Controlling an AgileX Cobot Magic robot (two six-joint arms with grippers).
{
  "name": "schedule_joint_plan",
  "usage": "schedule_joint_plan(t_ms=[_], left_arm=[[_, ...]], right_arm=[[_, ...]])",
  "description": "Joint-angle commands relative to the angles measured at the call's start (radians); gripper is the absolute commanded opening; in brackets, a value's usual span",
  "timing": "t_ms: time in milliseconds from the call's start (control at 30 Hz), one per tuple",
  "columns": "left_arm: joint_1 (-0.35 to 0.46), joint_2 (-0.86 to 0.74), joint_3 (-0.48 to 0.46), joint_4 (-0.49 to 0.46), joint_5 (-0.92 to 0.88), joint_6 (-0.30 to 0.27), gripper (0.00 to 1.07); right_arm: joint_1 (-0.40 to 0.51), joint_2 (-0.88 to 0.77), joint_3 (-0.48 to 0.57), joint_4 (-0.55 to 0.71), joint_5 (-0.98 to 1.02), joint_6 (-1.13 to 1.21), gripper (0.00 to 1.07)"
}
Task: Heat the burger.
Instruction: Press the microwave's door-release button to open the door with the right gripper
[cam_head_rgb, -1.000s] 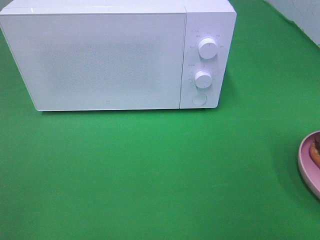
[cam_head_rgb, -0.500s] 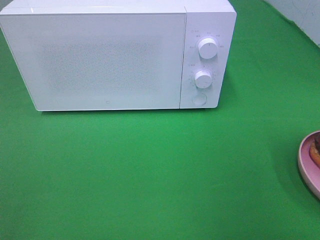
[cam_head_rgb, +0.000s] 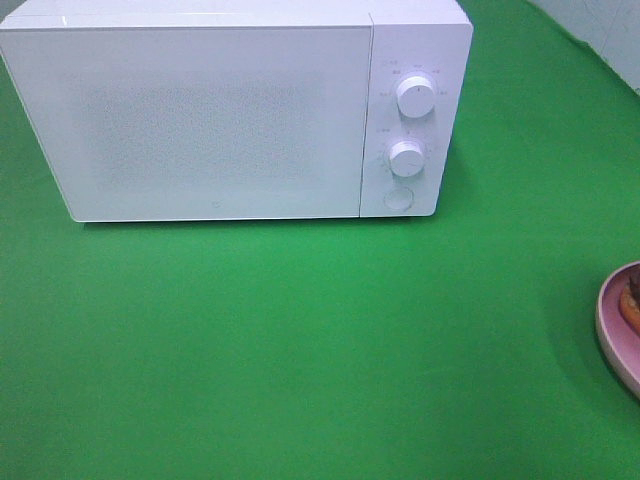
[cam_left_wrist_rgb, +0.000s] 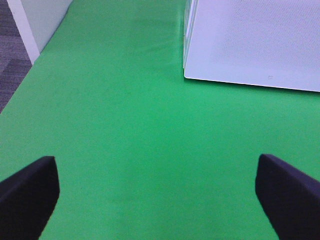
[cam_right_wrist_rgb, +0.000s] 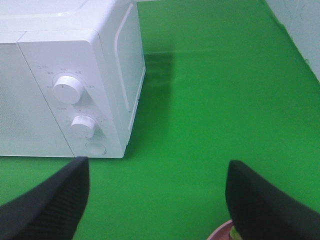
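Note:
The burger (cam_head_rgb: 631, 304) shows only as a brown sliver at the right edge of the high view, lying on a pink plate (cam_head_rgb: 610, 330). The white microwave (cam_head_rgb: 220, 110) stands at the back left with its door (cam_head_rgb: 200, 125) shut. Neither arm appears in the high view. In the left wrist view my left gripper (cam_left_wrist_rgb: 157, 195) is open over bare green cloth, near the microwave's lower left corner (cam_left_wrist_rgb: 187, 75). My right gripper (cam_right_wrist_rgb: 157, 197) is open too, above the plate's rim (cam_right_wrist_rgb: 221, 234), with nothing between its fingers.
Two round knobs (cam_head_rgb: 415, 97) (cam_head_rgb: 406, 158) and a round button (cam_head_rgb: 398, 199) sit on the microwave's right panel. Green cloth (cam_head_rgb: 300, 340) covers the table. A white wall panel (cam_left_wrist_rgb: 42, 20) and grey floor (cam_left_wrist_rgb: 10, 55) lie past the table's left edge.

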Motion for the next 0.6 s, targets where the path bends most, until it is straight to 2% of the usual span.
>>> schedule_joint_plan(t_ms=[33,433,500,533,567,600], left_arm=[[0.003,-0.004,0.003,-0.002,-0.010,0.000,1.00],[0.003,-0.004,0.003,-0.002,-0.010,0.000,1.00],[0.003,-0.004,0.003,-0.002,-0.010,0.000,1.00],[0.003,-0.004,0.003,-0.002,-0.010,0.000,1.00],[0.003,-0.004,0.003,-0.002,-0.010,0.000,1.00],[0.003,-0.004,0.003,-0.002,-0.010,0.000,1.00]], right_arm=[[-0.003,0.075,-0.002,-0.006,-0.075,0.010,0.73],[-0.003,0.285,0.010,-0.017,-0.321,0.011,0.73],[-0.003,0.317,0.057,-0.032,-0.451,0.009,0.73],[-0.003,0.317,0.057,-0.032,-0.451,0.009,0.73],[-0.003,0.331,0.100,-0.032,-0.549,-0.001,0.73],[-0.003,0.331,0.100,-0.032,-0.549,-0.001,0.73]])
